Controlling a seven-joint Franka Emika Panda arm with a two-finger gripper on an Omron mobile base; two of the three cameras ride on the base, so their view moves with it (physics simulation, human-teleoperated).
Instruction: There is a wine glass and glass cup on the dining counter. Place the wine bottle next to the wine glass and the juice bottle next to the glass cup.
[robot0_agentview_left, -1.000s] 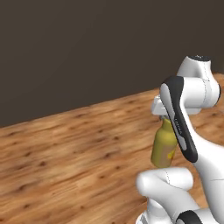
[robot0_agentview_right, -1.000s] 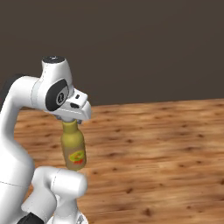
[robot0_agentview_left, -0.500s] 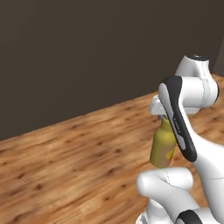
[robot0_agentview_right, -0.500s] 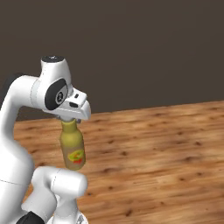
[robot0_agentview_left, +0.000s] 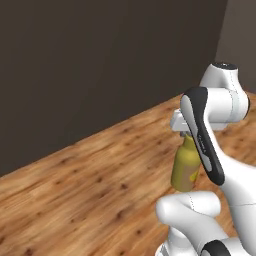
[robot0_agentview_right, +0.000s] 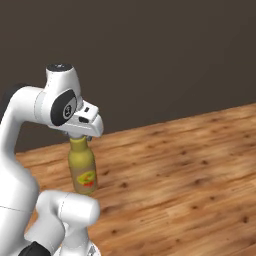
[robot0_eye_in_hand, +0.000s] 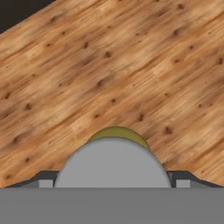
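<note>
One broad wooden floor (robot0_agentview_left: 75, 200) runs under everything, its planks meeting a dark wall (robot0_agentview_left: 100, 65) behind, with a paler wall section (robot0_agentview_left: 240, 30) at the far right of the left base view. The white arm (robot0_agentview_right: 30, 150) folds up and over in front of the cameras, its hand pointing down.

The juice bottle (robot0_agentview_right: 83, 170) hangs from that hand, clear of the floor and touching nothing else. Its long axis is near upright, cap up and base down, with a slight lean in both base views. The gripper (robot0_agentview_right: 77, 136) is clenched on the bottle's top; the cap is buried in the hand in the base views, so the fingers themselves are hidden there.

The right base view shows the bottle's red-orange label (robot0_agentview_right: 86, 179) facing the camera low on the yellow body. The left base view shows the bottle (robot0_agentview_left: 185, 170) from its plain yellow side, partly covered by the dark-trimmed forearm. The hand view looks straight down the bottle: the grey cap (robot0_eye_in_hand: 112, 164) as a big dome at the bottom, a rim of yellow shoulder (robot0_eye_in_hand: 116, 132) beyond it, and dark finger tips (robot0_eye_in_hand: 41, 178) close at either side of the cap, floor planks running diagonally below.
</note>
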